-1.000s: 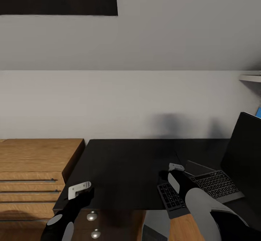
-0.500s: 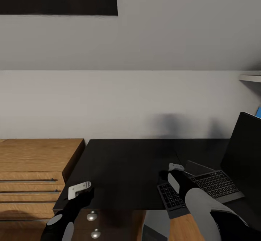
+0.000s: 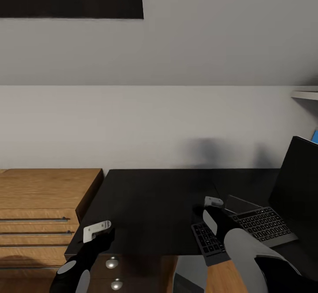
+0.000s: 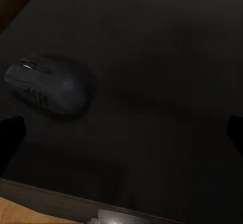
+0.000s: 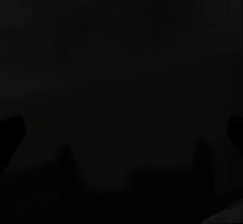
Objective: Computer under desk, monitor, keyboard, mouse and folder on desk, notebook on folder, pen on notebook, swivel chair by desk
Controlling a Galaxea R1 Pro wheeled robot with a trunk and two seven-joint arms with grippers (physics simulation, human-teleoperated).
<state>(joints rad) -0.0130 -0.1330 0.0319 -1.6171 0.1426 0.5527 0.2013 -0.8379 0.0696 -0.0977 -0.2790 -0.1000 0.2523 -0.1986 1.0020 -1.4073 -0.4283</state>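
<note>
Black desk point(image 3: 154, 204), seemingly black mouse point(image 4: 48, 84)

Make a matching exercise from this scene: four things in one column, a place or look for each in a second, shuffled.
1. keyboard
2. mouse
3. monitor
4. wooden drawer unit

A. stands at the desk's left end
B. upright black screen at the desk's right
C. small, rounded, on the black top
D. flat, in front of the screen

Pairs: 1-D, 2-C, 3-B, 4-A
</note>
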